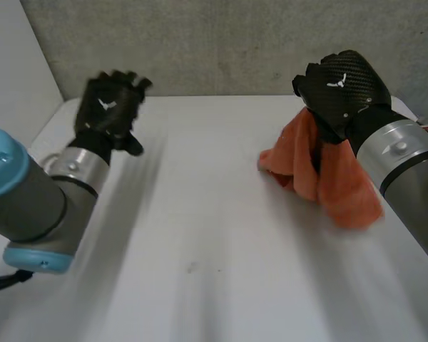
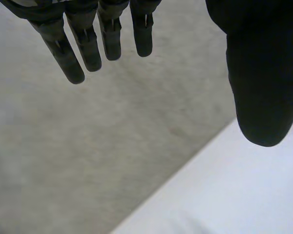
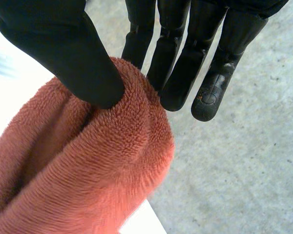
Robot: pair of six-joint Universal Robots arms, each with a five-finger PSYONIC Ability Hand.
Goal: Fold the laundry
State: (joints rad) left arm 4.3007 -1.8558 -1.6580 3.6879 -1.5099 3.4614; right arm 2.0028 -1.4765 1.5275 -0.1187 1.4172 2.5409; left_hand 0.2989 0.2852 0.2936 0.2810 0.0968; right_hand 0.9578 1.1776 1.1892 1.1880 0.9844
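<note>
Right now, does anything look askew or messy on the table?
Yes: the orange cloth, pinched by the right hand, hangs bunched, its lower end clear of the table, not flat. The left hand is open, holding nothing.

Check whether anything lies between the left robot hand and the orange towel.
Nothing visible does: only white table lies between the left robot hand and the orange towel, which the right robot hand pinches.

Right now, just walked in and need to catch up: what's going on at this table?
The right hand pinches a bunched orange towel between thumb and fingers, holding it up at the right side of the white table. The left hand hovers open and empty over the left side. Nothing is folded yet.
</note>
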